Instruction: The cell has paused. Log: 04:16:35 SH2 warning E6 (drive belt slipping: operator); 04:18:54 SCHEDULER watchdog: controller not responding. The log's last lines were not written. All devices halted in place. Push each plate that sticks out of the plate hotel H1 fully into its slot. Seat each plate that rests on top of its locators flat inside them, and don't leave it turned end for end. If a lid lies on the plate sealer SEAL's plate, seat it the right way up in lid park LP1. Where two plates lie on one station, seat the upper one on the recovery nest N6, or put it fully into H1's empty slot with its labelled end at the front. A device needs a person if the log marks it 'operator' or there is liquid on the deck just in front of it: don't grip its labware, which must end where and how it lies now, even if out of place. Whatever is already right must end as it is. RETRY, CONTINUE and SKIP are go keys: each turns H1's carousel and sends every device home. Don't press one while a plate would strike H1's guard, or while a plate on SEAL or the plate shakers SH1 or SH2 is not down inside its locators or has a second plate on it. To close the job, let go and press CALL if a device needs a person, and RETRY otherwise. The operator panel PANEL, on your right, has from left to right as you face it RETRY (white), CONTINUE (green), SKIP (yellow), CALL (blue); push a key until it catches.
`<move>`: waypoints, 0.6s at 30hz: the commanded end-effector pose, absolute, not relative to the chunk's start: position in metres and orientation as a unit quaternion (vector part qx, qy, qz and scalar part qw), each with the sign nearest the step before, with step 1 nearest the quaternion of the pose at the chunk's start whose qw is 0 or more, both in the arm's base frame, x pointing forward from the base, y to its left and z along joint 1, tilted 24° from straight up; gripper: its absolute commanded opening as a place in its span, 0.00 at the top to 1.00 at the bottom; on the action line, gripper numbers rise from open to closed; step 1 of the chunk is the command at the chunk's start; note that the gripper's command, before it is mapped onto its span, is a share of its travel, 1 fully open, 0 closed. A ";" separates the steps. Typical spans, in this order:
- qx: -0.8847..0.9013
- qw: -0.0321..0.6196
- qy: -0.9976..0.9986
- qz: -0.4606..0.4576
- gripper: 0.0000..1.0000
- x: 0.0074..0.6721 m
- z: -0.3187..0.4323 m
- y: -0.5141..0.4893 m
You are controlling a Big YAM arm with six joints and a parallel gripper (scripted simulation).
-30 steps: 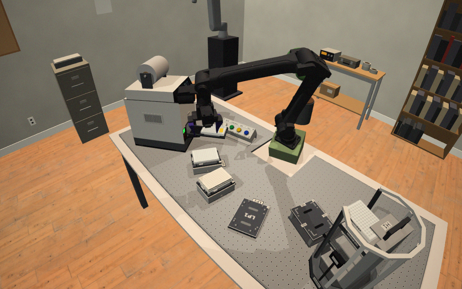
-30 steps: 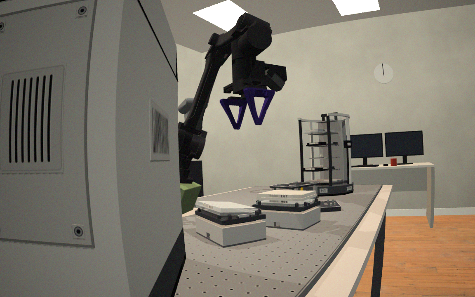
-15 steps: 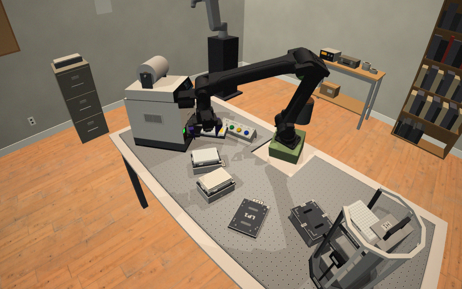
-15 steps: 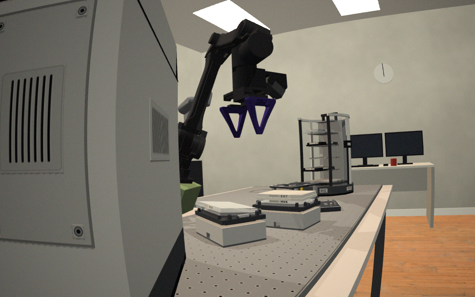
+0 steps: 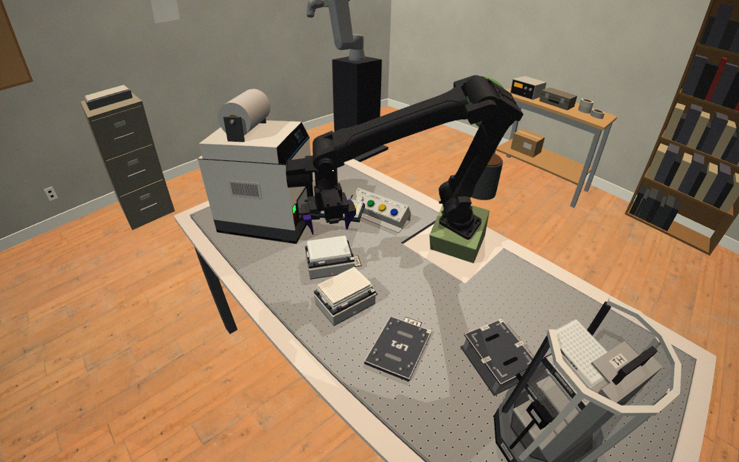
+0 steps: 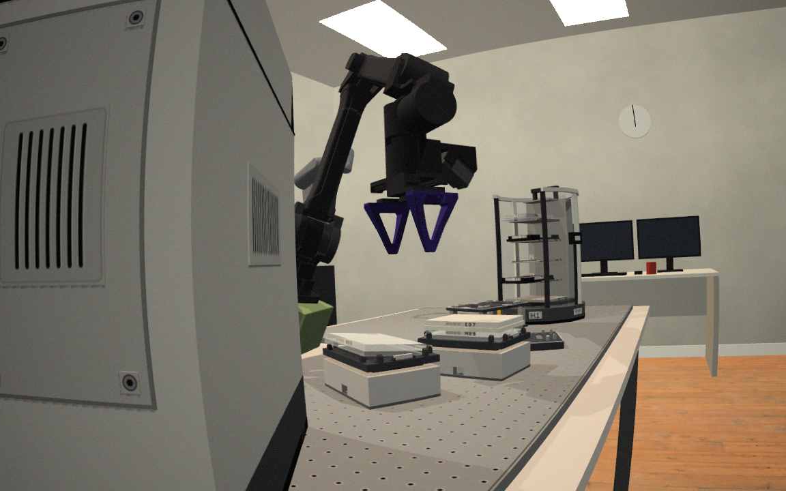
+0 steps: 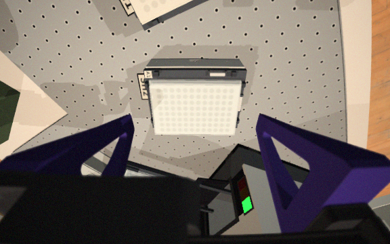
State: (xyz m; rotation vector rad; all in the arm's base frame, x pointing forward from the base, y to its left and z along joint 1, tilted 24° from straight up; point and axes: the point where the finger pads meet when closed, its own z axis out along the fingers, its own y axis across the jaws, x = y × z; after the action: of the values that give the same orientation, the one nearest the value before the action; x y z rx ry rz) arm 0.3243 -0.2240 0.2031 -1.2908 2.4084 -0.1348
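My gripper (image 5: 329,221) (image 6: 409,244) (image 7: 195,121) is open and empty. It hangs high over the deck between the plate sealer SEAL (image 5: 251,178) (image 6: 108,213) (image 7: 249,190) and shaker SH2 (image 5: 331,267) (image 6: 383,381) (image 7: 195,63). SH2 carries one white well plate (image 5: 328,248) (image 6: 377,343) (image 7: 195,106), which in the wrist view lies just ahead of the fingers. The other shaker (image 5: 344,310) (image 6: 481,360) holds two stacked plates, E07 (image 5: 344,285) (image 6: 475,320) (image 7: 158,8) on top of M09 (image 6: 475,333). SEAL's own plate is hidden behind my gripper.
The key panel PANEL (image 5: 382,212) stands just behind the gripper. Lid park LP1 (image 5: 398,347) and a black nest (image 5: 498,353) lie further along the deck. Plate hotel H1 (image 5: 584,379) (image 6: 539,256) stands at the far end with a white plate (image 5: 578,344) near its top. The arm's green base (image 5: 458,235) stands mid-table.
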 end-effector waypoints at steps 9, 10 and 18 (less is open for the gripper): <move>-0.461 0.202 0.863 -0.047 0.00 0.340 0.173 -0.219; -0.461 0.202 0.863 -0.047 0.00 0.341 0.171 -0.219; -0.461 0.207 0.861 -0.064 0.00 0.344 0.184 -0.226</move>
State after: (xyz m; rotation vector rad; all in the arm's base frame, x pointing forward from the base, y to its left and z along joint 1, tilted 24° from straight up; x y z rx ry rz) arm 0.3371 -0.2218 0.1754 -1.2917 2.4070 -0.1390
